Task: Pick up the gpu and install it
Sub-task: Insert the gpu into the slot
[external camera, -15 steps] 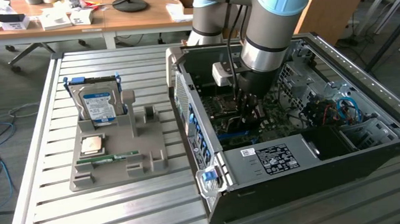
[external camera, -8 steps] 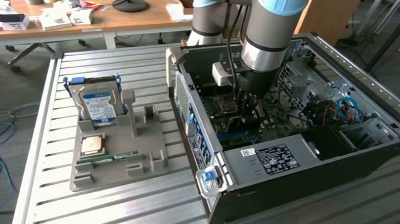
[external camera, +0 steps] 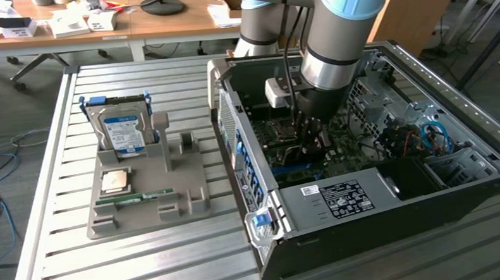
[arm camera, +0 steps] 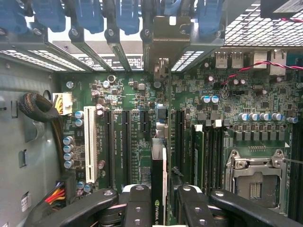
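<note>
Deep inside the computer case (external camera: 454, 169), the gripper (arm camera: 159, 198) held the gpu (arm camera: 159, 179) clamped edge-on above the motherboard (arm camera: 137, 127), apparently not yet seated.

Little print can be made out. A green-and-white Nvidia-style eye logo is carried on the gpu's (arm camera: 158, 189) dark edge — above the motherboard (arm camera: 137, 142). Labels on the hard drive (external camera: 123, 130) and power supply (external camera: 345, 196) — unreadable.

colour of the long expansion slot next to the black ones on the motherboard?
White. The slot shows best in the wrist view, beside the black slots.
</note>
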`<state>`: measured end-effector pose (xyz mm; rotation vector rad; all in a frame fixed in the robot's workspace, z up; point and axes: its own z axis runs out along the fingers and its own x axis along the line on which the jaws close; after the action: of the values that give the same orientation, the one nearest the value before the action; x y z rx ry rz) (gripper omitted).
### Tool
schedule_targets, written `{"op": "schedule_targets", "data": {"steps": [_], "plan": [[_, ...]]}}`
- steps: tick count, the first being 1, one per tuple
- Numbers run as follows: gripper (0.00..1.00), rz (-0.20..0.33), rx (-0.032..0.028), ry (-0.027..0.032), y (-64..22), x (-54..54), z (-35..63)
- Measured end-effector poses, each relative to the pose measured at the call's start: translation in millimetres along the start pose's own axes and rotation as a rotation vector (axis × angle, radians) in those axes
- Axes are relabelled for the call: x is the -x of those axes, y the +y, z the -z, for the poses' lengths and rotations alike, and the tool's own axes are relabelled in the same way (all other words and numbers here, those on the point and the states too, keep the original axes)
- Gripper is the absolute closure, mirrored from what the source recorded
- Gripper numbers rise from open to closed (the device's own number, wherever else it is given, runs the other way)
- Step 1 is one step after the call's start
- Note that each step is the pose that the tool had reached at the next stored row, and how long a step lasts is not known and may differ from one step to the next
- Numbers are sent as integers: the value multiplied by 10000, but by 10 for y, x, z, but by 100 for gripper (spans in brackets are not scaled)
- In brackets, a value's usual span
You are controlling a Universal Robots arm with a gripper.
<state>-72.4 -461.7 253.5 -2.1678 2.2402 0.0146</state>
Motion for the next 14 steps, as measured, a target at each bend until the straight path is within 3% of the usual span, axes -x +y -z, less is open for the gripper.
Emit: {"op": "schedule_targets", "data": {"steps": [14], "plan": [[74, -1, 0, -1, 2, 2, -23]]}}
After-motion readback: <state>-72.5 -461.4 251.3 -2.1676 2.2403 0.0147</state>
